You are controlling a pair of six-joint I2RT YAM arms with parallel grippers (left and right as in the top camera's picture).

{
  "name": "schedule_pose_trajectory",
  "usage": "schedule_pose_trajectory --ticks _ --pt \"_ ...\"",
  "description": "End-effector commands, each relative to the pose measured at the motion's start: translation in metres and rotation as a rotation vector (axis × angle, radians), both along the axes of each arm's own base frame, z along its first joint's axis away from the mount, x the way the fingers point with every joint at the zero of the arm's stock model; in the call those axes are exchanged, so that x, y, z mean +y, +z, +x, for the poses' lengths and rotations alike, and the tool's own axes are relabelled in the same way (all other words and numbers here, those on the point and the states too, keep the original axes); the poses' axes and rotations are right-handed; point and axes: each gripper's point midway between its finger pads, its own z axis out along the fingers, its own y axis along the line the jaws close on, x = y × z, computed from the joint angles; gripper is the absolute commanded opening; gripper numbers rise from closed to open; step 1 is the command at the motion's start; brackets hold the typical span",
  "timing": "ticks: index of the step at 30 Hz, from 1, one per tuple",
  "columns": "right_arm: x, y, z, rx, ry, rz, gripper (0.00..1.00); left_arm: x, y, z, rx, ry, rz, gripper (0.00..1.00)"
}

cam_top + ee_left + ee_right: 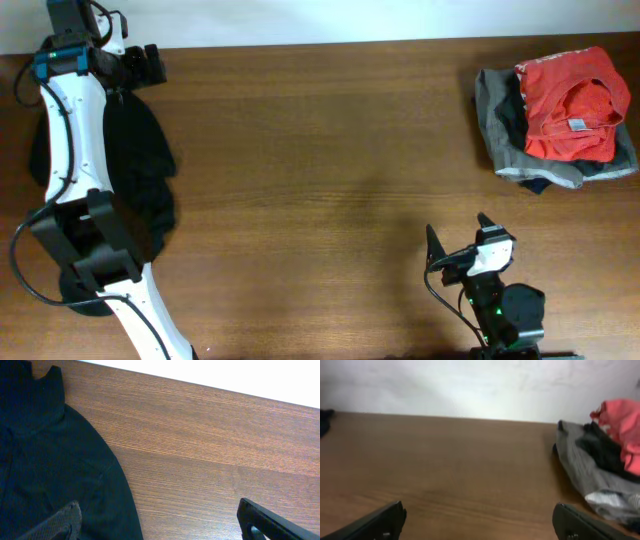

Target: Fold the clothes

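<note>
The orange-red T-shirt (570, 105) lies crumpled on top of a pile at the far right of the table, its small white neck label showing. It also shows at the right edge of the right wrist view (624, 430). My right gripper (457, 228) is open and empty near the front edge, well short of the pile; its fingers (480, 525) frame bare table. My left gripper (155, 65) is open and empty at the far left back corner, its fingers (160, 530) over the edge of a black garment.
A black garment (140, 150) (50, 460) lies spread at the left under my left arm. A grey garment (492, 110) (582, 467) and a dark one (512, 115) lie under the orange-red T-shirt. The brown wooden table (320, 180) ends at a white wall behind.
</note>
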Motion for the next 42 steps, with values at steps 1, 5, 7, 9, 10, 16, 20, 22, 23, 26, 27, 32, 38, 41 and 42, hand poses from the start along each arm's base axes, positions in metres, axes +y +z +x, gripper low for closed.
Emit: schedule_pose_trajectory --ticks 1,5,7,9,10,16,20,22,23,26,27,32,38,41,42 --pt "0.0006 0.0053 -0.0017 -0.028 -0.001 0.01 0.99 -0.0035 0.0076 -0.0018 -0.013 0.0 -0.011 0.99" --pt "0.0005 0.011 -0.0027 -0.053 -0.001 0.012 0.98 -0.0035 0.0076 -0.0018 -0.013 0.0 -0.012 0.99" --pt "0.0005 0.0114 -0.0027 -0.055 -0.001 0.012 0.98 -0.0035 0.0076 -0.0018 -0.013 -0.001 -0.011 0.99" --pt "0.0003 0.0112 -0.0027 -0.054 -0.002 0.012 0.98 -0.0035 0.0076 -0.0018 -0.013 0.0 -0.012 0.99" --pt "-0.0001 0.0111 -0.0026 -0.054 -0.003 0.012 0.98 -0.0035 0.0076 -0.0018 -0.013 0.0 -0.011 0.99" --pt "0.0001 0.011 -0.0026 -0.053 -0.002 0.012 0.98 -0.0035 0.0076 -0.0018 -0.013 0.0 -0.012 0.99" --pt "0.0001 0.011 -0.0026 -0.053 -0.002 0.012 0.98 -0.0035 0.0076 -0.0018 -0.013 0.0 -0.012 0.99" --pt "0.0001 0.011 -0.0026 -0.053 -0.002 0.012 0.98 -0.0035 0.0076 -0.0018 -0.013 0.0 -0.012 0.99" --pt "0.0001 0.011 -0.0026 -0.053 -0.002 0.012 0.99 -0.0035 0.0076 -0.0018 -0.013 0.0 -0.011 0.99" --pt "0.0001 0.011 -0.0026 -0.053 -0.002 0.012 0.98 -0.0035 0.0076 -0.0018 -0.013 0.0 -0.012 0.99" --pt "0.0001 0.011 -0.0026 -0.053 -0.002 0.012 0.98 -0.0035 0.0076 -0.0018 -0.013 0.0 -0.012 0.99" --pt "0.0001 0.011 -0.0026 -0.053 -0.002 0.012 0.98 -0.0035 0.0076 -0.0018 -0.013 0.0 -0.011 0.99" --pt "0.0001 0.011 -0.0026 -0.053 -0.002 0.012 0.98 -0.0035 0.0076 -0.0018 -0.013 0.0 -0.012 0.99" --pt "0.0001 0.011 -0.0026 -0.053 -0.002 0.012 0.98 -0.0035 0.0076 -0.0018 -0.013 0.0 -0.012 0.99" --pt "0.0001 0.011 -0.0026 -0.053 -0.002 0.012 0.98 -0.0035 0.0076 -0.0018 -0.013 0.0 -0.011 0.99"
